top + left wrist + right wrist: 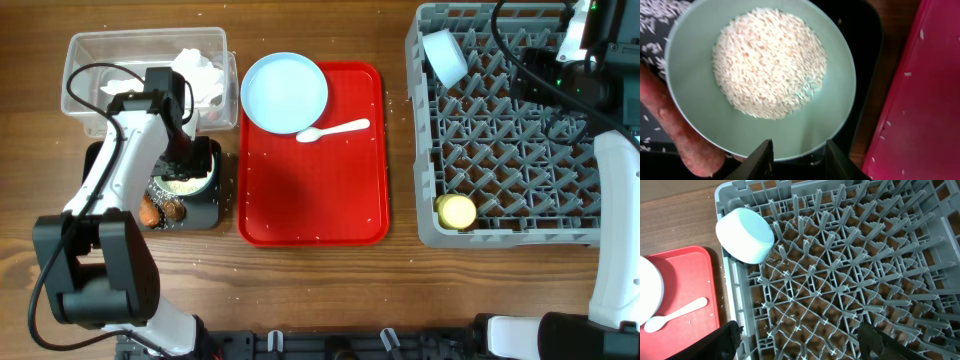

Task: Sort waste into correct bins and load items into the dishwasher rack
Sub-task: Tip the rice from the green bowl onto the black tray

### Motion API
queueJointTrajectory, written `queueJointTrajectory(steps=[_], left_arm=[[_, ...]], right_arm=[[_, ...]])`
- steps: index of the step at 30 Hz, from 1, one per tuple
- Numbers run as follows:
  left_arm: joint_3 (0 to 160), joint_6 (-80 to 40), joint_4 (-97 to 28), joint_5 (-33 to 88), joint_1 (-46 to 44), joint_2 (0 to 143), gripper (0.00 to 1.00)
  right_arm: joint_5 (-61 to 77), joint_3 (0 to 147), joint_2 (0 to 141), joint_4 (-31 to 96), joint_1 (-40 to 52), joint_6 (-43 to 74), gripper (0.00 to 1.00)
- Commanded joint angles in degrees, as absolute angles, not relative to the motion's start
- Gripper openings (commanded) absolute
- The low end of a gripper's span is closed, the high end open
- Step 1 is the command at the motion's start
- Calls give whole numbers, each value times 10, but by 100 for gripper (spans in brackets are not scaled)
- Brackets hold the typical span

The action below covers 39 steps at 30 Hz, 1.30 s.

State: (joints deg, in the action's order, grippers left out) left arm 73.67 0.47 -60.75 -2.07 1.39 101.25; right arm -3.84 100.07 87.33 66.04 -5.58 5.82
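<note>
Just left of the red tray [925, 100], the left end effector [799, 152] hangs low over the near rim of a pale blue bowl [690, 105]. Its fingers are parted with a clear gap and, from what the wrist view shows, they grip nothing. That bowl is heaped with loose white rice [770, 60] and sits in the black tray [862, 30], with a carrot piece [670, 130] just beside it.

Handling call: the bowl looks stiff, smooth and light, but the load pours, so any tilt will likely spill grains. I'd pinch the rim wall, one finger inside and one outside, keep it level, then tip it over the black tray.

Further left of the red tray, toward the back, the clear tub [80, 50] holds crumpled tissue [200, 70]. On the red tray's back half lies the plate [285, 90], the spoon [335, 129] just beside its edge. Both are thin, low and probably slippery to lift.

Right of the red tray, the rack [415, 130] carries a second bowl [445, 55] on its side and the yellow cup [458, 211]. The right end effector [802, 342] hovers above the pegs, spread wide and empty.

Stray grains dot the red tray and the wooden surface [300, 290] around it. Room around the rice bowl is tight, with the red tray's edge close by.
</note>
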Motion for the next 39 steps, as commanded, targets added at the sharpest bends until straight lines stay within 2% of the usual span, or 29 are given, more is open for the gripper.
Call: queueJointTrajectory(steps=[1, 3, 11, 15, 18, 20, 21, 23, 27, 28, 35, 39], left_arm=[[710, 18, -567, -26, 17, 1005, 35], [685, 61, -548, 25, 17, 1005, 32], [677, 73, -541, 32, 17, 1005, 31], [677, 73, -540, 32, 17, 1005, 38], [673, 76, -529, 32, 17, 1008, 47], [639, 88, -502, 36, 17, 1013, 47], [625, 88, -491, 36, 17, 1014, 46], [613, 88, -478, 34, 17, 1014, 36], [614, 87, -467, 27, 17, 1014, 6], [615, 86, -467, 27, 17, 1014, 4], [702, 14, -548, 32, 18, 1011, 4], [779, 6, -632, 192, 41, 1011, 4]], right_arm=[[-29, 997, 879, 660, -57, 60, 78], [-29, 997, 879, 657, -57, 60, 78], [-29, 997, 879, 656, -57, 60, 79], [-29, 997, 879, 656, -57, 60, 79], [-29, 997, 879, 656, -57, 61, 79], [-29, 997, 879, 657, -57, 60, 79], [-29, 997, 879, 658, -57, 60, 79], [-29, 997, 879, 658, -57, 60, 79], [-29, 997, 879, 659, -57, 60, 79], [-29, 997, 879, 659, -57, 60, 79], [-29, 997, 879, 663, -57, 60, 79], [-29, 997, 879, 669, -57, 60, 79]])
